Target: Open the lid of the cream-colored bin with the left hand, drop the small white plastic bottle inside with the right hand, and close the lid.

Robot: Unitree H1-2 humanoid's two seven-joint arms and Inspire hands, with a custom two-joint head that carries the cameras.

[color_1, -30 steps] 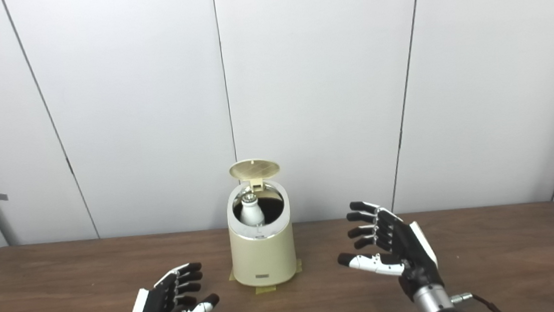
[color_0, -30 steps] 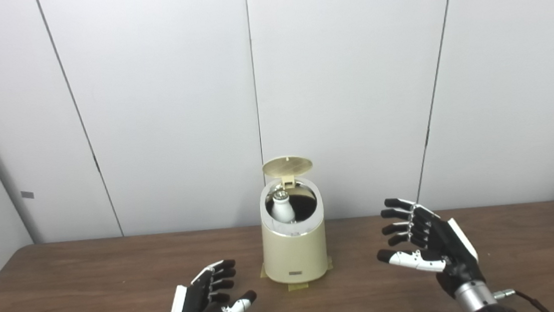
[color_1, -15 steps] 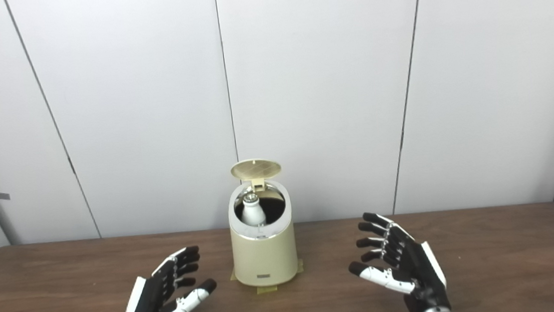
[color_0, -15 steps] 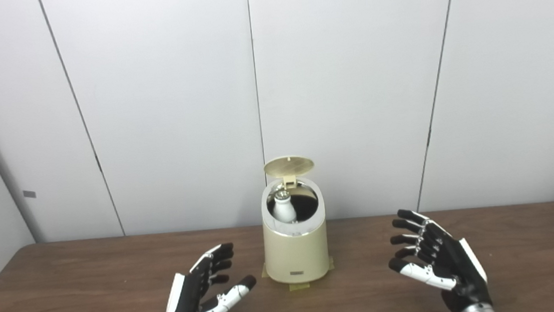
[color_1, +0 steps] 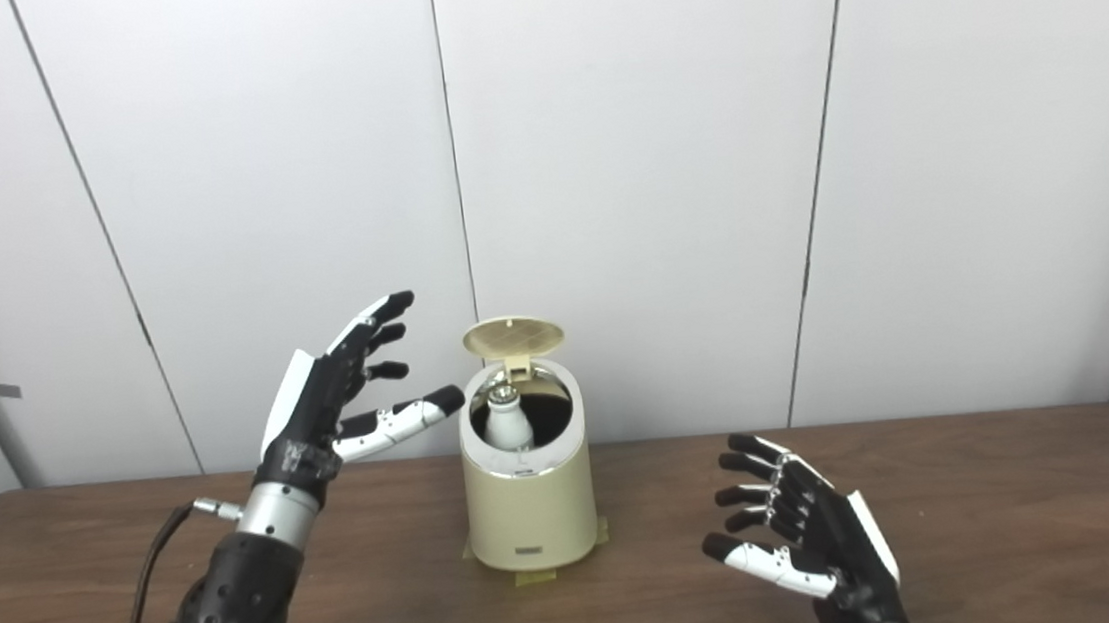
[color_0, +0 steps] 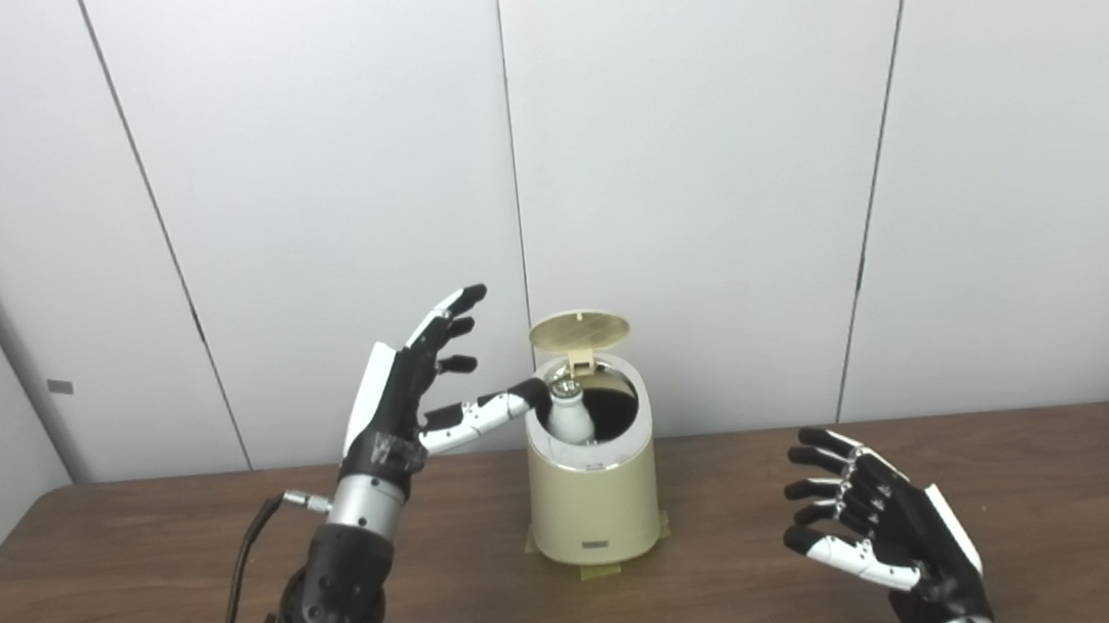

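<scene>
The cream-colored bin (color_0: pixel 592 504) stands mid-table with its round lid (color_0: pixel 579 330) tipped up at the back. A small white plastic bottle (color_0: pixel 567 414) stands inside, its cap showing in the opening. My left hand (color_0: pixel 408 393) is raised to the left of the bin at lid height, open with fingers spread, its thumb reaching toward the rim. My right hand (color_0: pixel 878 530) hovers low over the table to the right of the bin, open and holding nothing.
The brown table (color_0: pixel 136 579) runs the width of the view, with white wall panels (color_0: pixel 700 138) close behind the bin. Tape patches (color_0: pixel 597 571) sit under the bin's base. A black cable (color_0: pixel 237 580) trails from my left forearm.
My left hand has risen from low over the table to lid height beside the bin. My right hand has stayed in about the same place. The lid remains up and the bottle stays inside.
</scene>
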